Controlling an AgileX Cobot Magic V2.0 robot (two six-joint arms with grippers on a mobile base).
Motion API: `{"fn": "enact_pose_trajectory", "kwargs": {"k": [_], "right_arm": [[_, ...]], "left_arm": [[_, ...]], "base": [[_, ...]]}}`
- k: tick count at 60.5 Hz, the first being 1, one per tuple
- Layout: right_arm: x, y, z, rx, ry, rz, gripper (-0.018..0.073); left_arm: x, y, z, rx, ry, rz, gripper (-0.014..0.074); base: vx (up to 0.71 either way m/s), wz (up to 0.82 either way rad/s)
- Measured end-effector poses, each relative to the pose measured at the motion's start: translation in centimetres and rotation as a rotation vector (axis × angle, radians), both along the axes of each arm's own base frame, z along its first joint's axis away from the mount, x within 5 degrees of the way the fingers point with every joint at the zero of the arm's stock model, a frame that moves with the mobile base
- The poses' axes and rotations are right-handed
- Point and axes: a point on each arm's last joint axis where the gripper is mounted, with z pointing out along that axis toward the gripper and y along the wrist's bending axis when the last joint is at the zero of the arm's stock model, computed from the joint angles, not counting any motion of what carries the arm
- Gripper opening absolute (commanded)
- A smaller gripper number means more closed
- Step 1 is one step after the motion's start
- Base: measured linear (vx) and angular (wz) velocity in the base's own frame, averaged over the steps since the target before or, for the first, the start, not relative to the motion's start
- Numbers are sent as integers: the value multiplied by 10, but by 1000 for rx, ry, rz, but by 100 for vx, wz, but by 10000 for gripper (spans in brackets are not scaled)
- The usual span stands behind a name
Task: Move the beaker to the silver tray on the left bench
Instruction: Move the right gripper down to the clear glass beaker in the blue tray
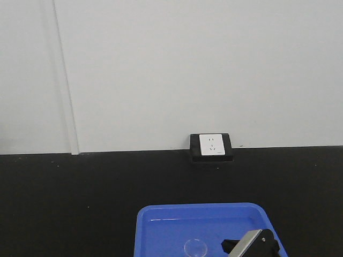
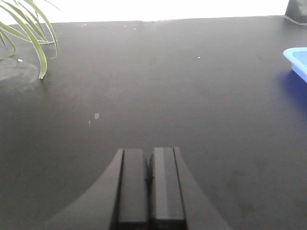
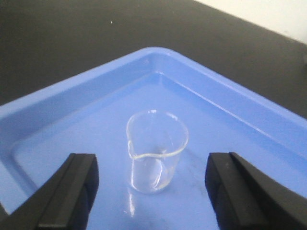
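A small clear glass beaker (image 3: 156,149) with a pouring lip stands upright in a bright blue tray (image 3: 86,103). My right gripper (image 3: 152,165) is open, its two black fingers wide apart on either side of the beaker and slightly short of it, touching nothing. In the front view the beaker (image 1: 196,248) shows near the bottom edge, with the right gripper (image 1: 252,245) just to its right. My left gripper (image 2: 149,155) is shut with nothing in it, above the bare black bench. The silver tray is out of view.
The blue tray (image 1: 161,225) sits on a black bench (image 1: 80,198) against a white wall with a socket (image 1: 211,146). Green plant leaves (image 2: 29,28) hang at the far left of the left wrist view; the blue tray's corner (image 2: 297,60) shows at right.
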Motion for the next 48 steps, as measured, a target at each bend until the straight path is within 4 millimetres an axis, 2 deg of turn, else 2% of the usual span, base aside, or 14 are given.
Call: {"fn": "enact_pose_trajectory", "kwargs": {"k": [8, 24, 48], "right_arm": [[10, 3, -9, -7, 21, -1, 532], [43, 14, -19, 38, 39, -12, 532], [73, 27, -39, 53, 70, 40, 531]], "left_arm": [[0, 0, 0, 0, 0, 0, 1], [0, 0, 0, 0, 0, 0, 1], [0, 0, 0, 0, 0, 0, 1]], "base": [[0, 0], [0, 0], [0, 0]]}}
